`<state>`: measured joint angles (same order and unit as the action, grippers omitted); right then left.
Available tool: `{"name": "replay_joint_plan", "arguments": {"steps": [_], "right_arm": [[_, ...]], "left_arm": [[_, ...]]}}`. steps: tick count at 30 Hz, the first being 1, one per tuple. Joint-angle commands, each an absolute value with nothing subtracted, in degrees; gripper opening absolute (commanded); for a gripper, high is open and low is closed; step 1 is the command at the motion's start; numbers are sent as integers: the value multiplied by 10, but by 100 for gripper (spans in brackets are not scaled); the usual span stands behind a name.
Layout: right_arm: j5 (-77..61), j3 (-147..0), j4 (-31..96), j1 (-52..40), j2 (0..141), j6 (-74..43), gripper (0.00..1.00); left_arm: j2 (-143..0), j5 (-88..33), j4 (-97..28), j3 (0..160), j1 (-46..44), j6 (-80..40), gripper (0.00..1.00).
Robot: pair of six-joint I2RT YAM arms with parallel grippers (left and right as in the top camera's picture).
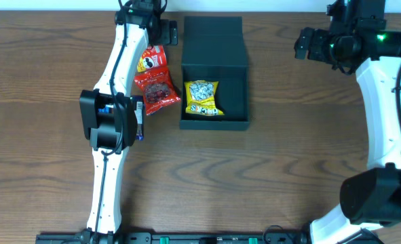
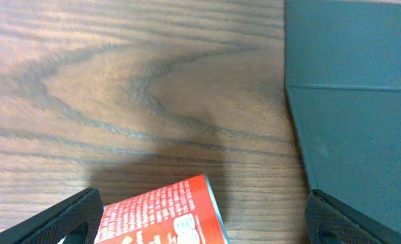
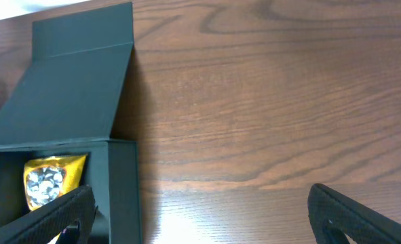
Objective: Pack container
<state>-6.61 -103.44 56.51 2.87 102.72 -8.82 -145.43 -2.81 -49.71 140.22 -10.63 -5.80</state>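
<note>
Container [image 1: 231, 87]: open at table's centre, flap lid laid back on far side
Done: yellow packet [image 1: 202, 98] lies inside
Remaining: red and blue packets [image 1: 158, 91] on table, just left of container
Left gripper [image 1: 165, 31]: jaws apart, empty, over their far end
Right gripper [image 1: 309, 44]: jaws apart, empty, well right

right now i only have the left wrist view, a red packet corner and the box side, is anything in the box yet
Observer: Yes, one yellow snack packet lies inside the container.
Operator: how many packets outside it
Observer: At least three, all left of it: a moustache-logo red packet, a second red packet touching it, and a blue one partly under the left arm.
Operator: and the other arm
Observer: The right gripper hangs open, right of the container, holding nothing.
</note>
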Motion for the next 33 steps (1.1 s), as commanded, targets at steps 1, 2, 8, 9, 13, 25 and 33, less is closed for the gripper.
{"name": "replay_joint_plan", "arguments": {"steps": [1,2,8,9,13,25,33], "right_arm": [[-64,-1038,565,25,1023,-98,99],[-64,-1038,565,25,1023,-98,99],[-64,-1038,566,25,1023,-98,99],[-64,-1038,566,25,1023,-98,99],[-64,-1038,569,25,1023,-98,99],[-64,-1038,572,25,1023,-98,99],[-64,-1038,570,25,1023,-98,99]], "left_arm": [[-1463,-17,-512,1416,-113,34,96],[-1463,-10,-512,1416,-116,45,96],[-1463,-4,-491,1416,-128,171,96],[-1463,-7,-498,1416,-129,207,96],[-1463,-8,-557,1416,-129,316,96],[-1463,19,-630,1416,-126,366,96],[-1463,19,-643,1416,-124,397,96]]}}
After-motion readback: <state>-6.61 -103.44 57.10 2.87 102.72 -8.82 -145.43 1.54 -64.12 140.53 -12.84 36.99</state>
